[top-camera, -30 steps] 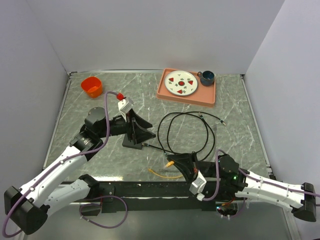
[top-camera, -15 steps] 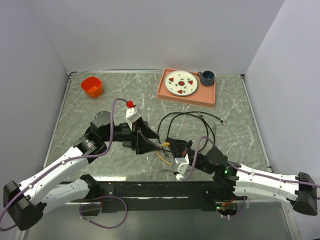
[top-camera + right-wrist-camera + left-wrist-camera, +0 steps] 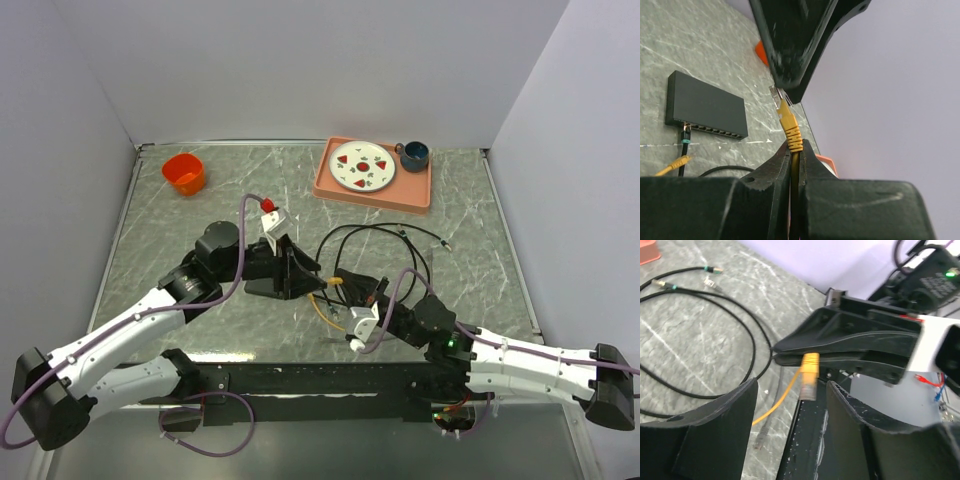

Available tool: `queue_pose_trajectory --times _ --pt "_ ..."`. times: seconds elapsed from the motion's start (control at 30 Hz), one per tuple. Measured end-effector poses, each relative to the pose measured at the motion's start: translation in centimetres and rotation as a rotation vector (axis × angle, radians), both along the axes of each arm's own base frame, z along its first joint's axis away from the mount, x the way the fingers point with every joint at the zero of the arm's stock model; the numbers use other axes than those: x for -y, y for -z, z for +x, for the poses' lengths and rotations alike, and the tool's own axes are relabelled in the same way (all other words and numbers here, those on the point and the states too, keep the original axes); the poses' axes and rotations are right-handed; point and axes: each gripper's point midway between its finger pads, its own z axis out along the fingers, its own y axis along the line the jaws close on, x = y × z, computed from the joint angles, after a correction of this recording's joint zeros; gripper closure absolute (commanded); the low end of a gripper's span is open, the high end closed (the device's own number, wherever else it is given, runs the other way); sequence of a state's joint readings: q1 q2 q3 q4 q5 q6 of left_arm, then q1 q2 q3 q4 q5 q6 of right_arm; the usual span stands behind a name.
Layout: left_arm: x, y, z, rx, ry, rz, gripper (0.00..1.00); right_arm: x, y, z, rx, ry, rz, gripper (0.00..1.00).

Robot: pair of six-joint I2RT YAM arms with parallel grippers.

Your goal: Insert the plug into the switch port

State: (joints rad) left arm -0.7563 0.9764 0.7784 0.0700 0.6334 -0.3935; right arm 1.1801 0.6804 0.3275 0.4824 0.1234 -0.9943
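Plate (image 3: 362, 166) and mug (image 3: 414, 153) on tray (image 3: 372, 199); orange cup (image 3: 184, 172)

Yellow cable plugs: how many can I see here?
2. One yellow plug sits pinched in the right gripper; the second yellow plug lies loose on the grey marbled table by the flat matte-black switch box. Others could hide under arms.

so the network switch (image 3: 705, 107) sits mid-table, plug (image 3: 810, 371) hanging just right of it. behind the plug lie cable loops (image 3: 754, 345), tray (image 3: 330, 186) back-right, cup (image 3: 183, 172) way off back-left
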Motion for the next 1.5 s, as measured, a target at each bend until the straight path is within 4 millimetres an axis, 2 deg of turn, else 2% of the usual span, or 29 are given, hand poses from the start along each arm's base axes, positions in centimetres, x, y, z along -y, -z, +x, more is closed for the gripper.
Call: queue_pose_trajectory --times 0.13,0.23,0.27,0.33,0.37,0.4,0.53,0.57,0.6,0.63,0.67,0.77,0.87,1.0,1.13,1.27,1.37,1.5 --pt "0.2 0.8 0.7 -0.016 -0.022 0.019 0.45 0.1 -0.3 -0.1 -0.001 0.0 0.014 1.0" --pt "0.5 1.0 0.8 -0.022 -0.016 0.021 0.56 0.3 -0.1 0.1 -0.007 0.011 0.009 1.0" --pt "0.6 1.0 0.7 -0.022 -0.01 0.017 0.65 0.3 -0.1 0.1 -0.009 0.015 0.008 1.0" --pt "0.7 0.8 0.5 -0.021 0.004 0.008 0.77 0.4 0.0 0.2 -0.011 0.019 0.006 1.0" --pt "0.8 0.6 0.3 -0.019 0.013 0.002 0.9 0.4 0.0 0.2 -0.012 0.022 0.007 1.0" --pt "0.9 0.5 0.1 -0.017 0.022 -0.003 0.97 0.4 0.0 0.3 -0.014 0.024 0.008 1.0" --pt "1.0 0.3 -0.2 -0.016 0.043 -0.012 0.99 0.5 0.1 0.3 -0.027 0.027 0.015 0.99" --pt "1.0 0.3 -0.2 -0.016 0.044 -0.011 0.99 0.5 0.1 0.3 -0.031 0.027 0.017 0.88" --pt "1.0 0.3 -0.2 -0.016 0.044 -0.011 0.99 0.5 0.2 0.3 -0.035 0.027 0.018 0.64" --pt "1.0 0.3 -0.2 -0.017 0.043 -0.01 0.99 0.5 0.2 0.3 -0.039 0.027 0.016 0.55" --pt "1.0 0.3 -0.2 -0.017 0.04 -0.009 0.99 0.4 0.2 0.3 -0.049 0.022 0.018 0.39" --pt "0.8 0.7 0.7 -0.015 -0.014 0.007 0.99 -0.1 -0.5 -0.2 -0.071 -0.013 0.03 0.17" --pt "0.3 1.0 1.7 -0.006 -0.081 0.029 0.99 -0.7 -2.0 -0.8 -0.126 -0.052 0.046 0.07" --pt "-0.5 1.4 2.7 0.02 -0.156 0.062 0.99 -1.9 -5.0 -1.0 -0.255 -0.078 0.066 0.05" --pt "-1.3 2.4 3.5 0.062 -0.203 0.118 0.99 -3.1 -7.0 -0.7 -0.43 -0.092 0.051 0.1" --pt "-2.5 1.8 3.3 0.153 -0.22 0.114 0.99 -3.0 -6.0 -1.0 -0.586 -0.14 -0.012 0.15" --pt "-3.6 0.8 2.2 0.255 -0.22 0.067 0.99 -2.1 -4.5 -1.4 -0.691 -0.167 -0.063 0.17" --pt "-4.2 -0.4 1.0 0.358 -0.202 0.011 0.99 -1.8 -3.6 -2.5 -0.781 -0.225 -0.106 0.18"
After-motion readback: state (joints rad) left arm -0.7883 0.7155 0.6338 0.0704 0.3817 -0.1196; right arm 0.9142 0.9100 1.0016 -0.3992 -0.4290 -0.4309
